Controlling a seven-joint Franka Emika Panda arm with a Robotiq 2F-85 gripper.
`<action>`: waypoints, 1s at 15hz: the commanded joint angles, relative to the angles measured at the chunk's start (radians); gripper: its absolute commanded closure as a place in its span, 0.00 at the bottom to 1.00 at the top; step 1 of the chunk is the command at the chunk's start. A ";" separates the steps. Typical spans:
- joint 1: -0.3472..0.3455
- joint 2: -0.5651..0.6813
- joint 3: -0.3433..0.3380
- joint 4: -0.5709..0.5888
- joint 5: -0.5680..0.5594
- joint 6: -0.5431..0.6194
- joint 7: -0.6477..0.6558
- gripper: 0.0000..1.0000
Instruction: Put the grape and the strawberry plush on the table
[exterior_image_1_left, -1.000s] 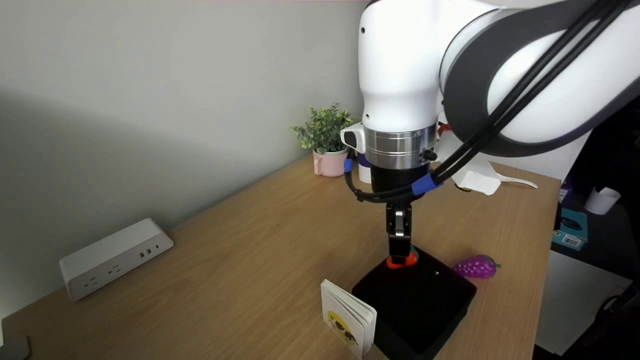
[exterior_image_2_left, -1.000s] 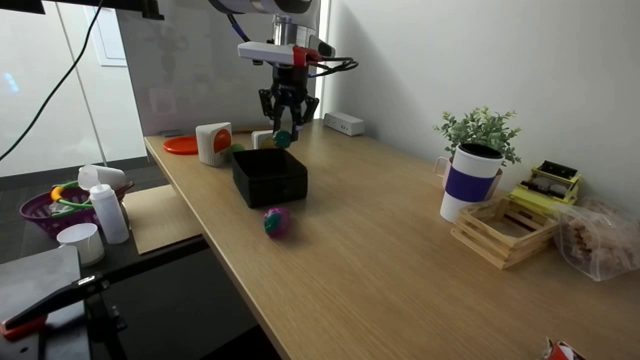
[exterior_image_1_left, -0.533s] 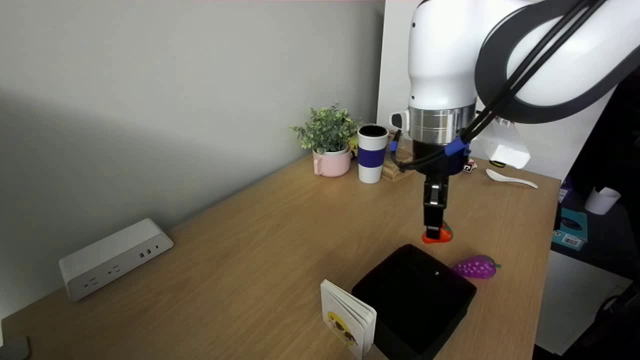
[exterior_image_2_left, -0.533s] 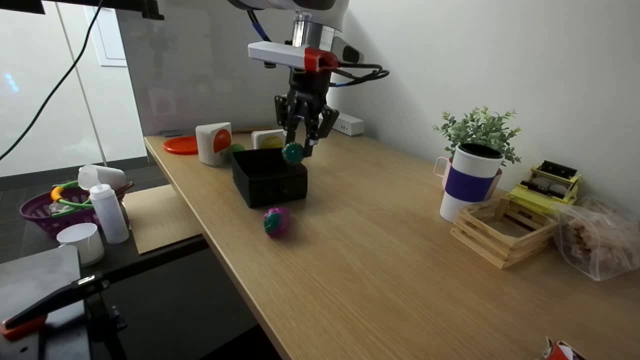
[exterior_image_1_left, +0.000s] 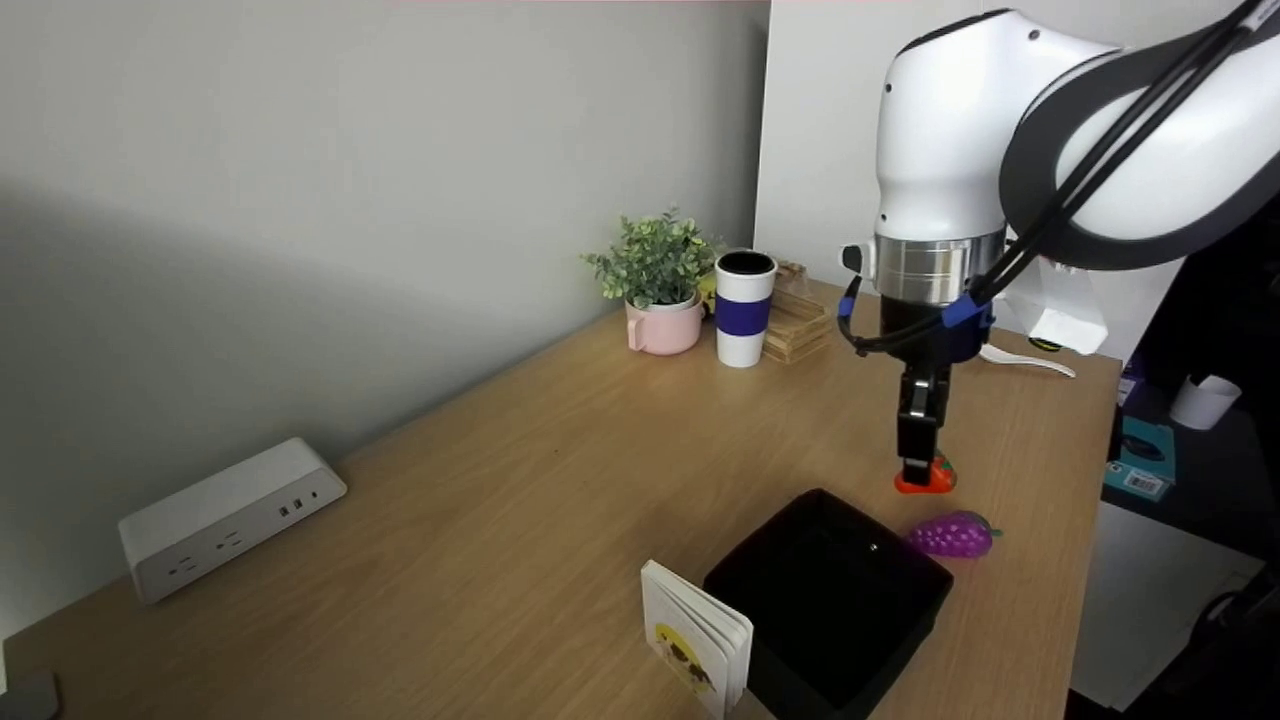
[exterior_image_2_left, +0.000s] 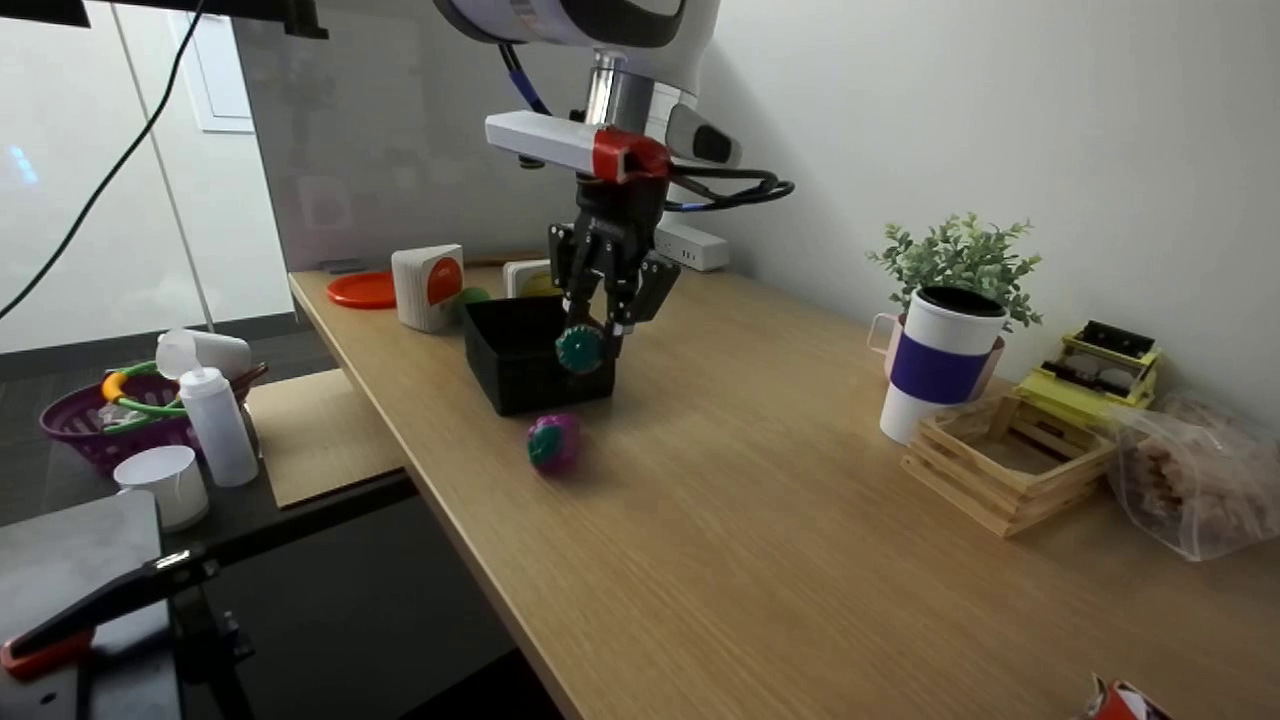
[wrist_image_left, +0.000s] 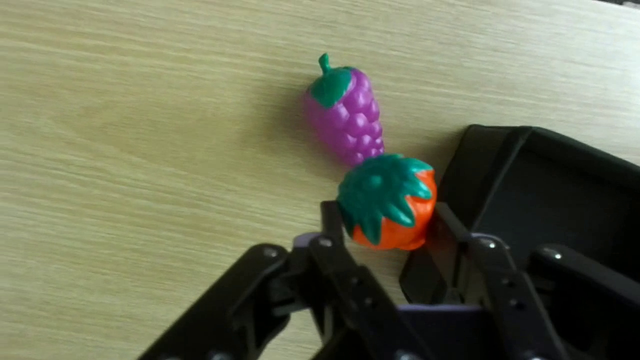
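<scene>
The grape (exterior_image_1_left: 952, 535) is a purple bumpy toy with a green top, lying on the wooden table (exterior_image_1_left: 480, 500) beside the black tray. It also shows in an exterior view (exterior_image_2_left: 556, 443) and in the wrist view (wrist_image_left: 350, 120). My gripper (wrist_image_left: 386, 207) is shut on the strawberry plush (wrist_image_left: 400, 232), red-orange with green leaves turned to the wrist camera. In both exterior views the gripper (exterior_image_1_left: 917, 472) points down and holds the strawberry plush (exterior_image_2_left: 579, 350) beside the tray, near the grape. It appears to be above the table; the height is hard to tell.
The black tray (exterior_image_2_left: 545, 385) has raised walls close to the gripper. A small book (exterior_image_1_left: 695, 635) stands against it. A tumbler (exterior_image_1_left: 742, 310), a potted plant (exterior_image_1_left: 660, 325) and a wooden crate (exterior_image_2_left: 1010, 470) stand toward the wall. The table's edge runs past the grape.
The gripper has carried the strawberry plush from over the tray to outside it, on the grape's side. In the last half second it has come lower. The grape and tray have not moved.
</scene>
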 joint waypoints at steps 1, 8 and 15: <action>0.023 -0.006 -0.022 -0.034 -0.064 0.040 0.099 0.79; 0.072 0.085 -0.058 0.003 -0.216 0.134 0.357 0.79; 0.136 0.192 -0.124 0.018 -0.240 0.390 0.469 0.79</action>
